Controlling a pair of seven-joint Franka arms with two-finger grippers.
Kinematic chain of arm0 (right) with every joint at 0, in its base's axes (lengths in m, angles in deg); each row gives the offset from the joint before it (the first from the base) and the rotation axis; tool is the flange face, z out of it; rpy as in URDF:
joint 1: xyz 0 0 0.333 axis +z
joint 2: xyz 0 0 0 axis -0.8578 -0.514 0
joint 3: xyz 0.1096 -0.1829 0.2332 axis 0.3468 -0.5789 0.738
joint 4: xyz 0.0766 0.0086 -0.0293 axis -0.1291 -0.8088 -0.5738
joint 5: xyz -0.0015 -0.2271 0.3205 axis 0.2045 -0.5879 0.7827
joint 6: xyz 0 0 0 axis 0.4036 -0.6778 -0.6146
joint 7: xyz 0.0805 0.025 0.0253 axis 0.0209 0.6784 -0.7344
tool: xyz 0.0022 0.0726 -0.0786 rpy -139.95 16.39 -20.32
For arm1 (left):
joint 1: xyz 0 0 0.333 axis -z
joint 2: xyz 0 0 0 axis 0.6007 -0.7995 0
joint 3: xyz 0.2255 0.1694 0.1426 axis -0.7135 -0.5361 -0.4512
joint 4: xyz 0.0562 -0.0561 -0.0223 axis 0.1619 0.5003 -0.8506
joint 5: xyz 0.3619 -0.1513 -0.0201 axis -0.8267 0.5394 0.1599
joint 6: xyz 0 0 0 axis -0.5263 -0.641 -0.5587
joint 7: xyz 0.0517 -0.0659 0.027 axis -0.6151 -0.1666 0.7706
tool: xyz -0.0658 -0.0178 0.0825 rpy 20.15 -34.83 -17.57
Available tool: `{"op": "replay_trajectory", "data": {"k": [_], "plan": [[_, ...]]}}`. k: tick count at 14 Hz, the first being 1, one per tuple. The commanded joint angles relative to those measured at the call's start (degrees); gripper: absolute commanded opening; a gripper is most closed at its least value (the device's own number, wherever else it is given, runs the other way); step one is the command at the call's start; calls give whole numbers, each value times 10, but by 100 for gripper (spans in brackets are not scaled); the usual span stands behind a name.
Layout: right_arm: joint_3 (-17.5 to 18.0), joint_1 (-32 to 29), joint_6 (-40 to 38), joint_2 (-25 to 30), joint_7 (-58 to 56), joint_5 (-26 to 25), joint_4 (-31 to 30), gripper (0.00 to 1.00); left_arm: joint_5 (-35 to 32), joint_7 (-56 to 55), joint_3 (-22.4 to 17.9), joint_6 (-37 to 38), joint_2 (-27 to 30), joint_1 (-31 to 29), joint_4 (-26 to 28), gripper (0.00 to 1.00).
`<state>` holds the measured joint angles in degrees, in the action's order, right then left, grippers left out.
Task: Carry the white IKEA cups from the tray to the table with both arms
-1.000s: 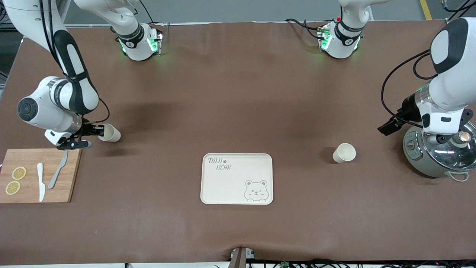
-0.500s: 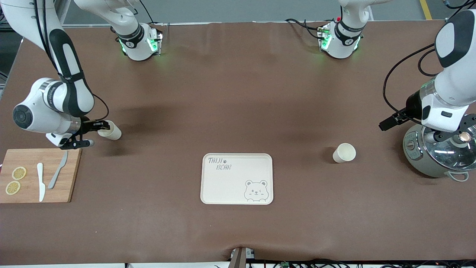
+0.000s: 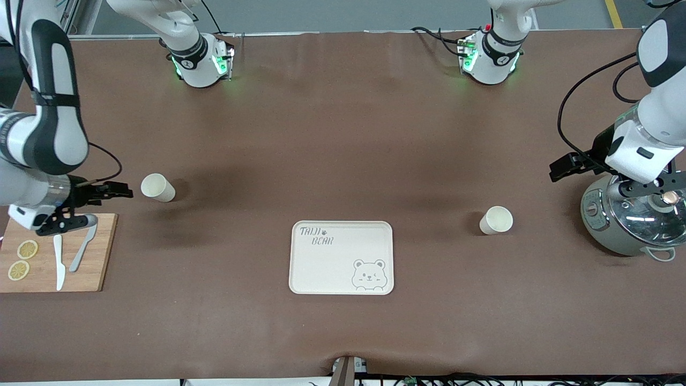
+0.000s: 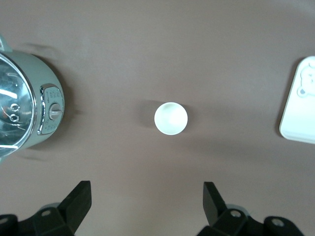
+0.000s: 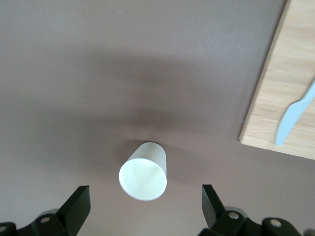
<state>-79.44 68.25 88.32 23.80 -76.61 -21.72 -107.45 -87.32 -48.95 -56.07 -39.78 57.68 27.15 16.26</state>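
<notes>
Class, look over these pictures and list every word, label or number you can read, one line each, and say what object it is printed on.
"TAIJI BEAR": printed on the cream tray, above a bear drawing.
Markings on each arm's base collar: too small to read.
Control panel of the rice cooker: markings too small to read.
Cups, cutting board and knives: no text visible.

Brown table (image 3: 343, 134) with two cups (image 3: 157, 187) (image 3: 496, 220), tray (image 3: 341, 257), cutting board (image 3: 56, 254), cooker (image 3: 632, 220).
</notes>
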Motion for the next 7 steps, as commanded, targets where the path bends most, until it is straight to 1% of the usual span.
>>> {"op": "replay_trajectory", "data": {"k": [1,3,5,6,7], "plan": [[5,-23,-80,-27,10,-5,128,100,-25,42,9,22,14,3,-7,100],[5,-23,-84,-25,83,-7,179,100,-55,52,28,22,16,2,-6,100],[5,-21,-85,-21,105,-3,216,100,-68,55,35,22,22,1,-7,100],[2,-18,-108,-19,108,-10,234,100,-68,55,36,22,25,0,-9,100],[3,-18,-164,-13,108,-13,246,100,-68,58,36,22,26,-1,-14,100]]}}
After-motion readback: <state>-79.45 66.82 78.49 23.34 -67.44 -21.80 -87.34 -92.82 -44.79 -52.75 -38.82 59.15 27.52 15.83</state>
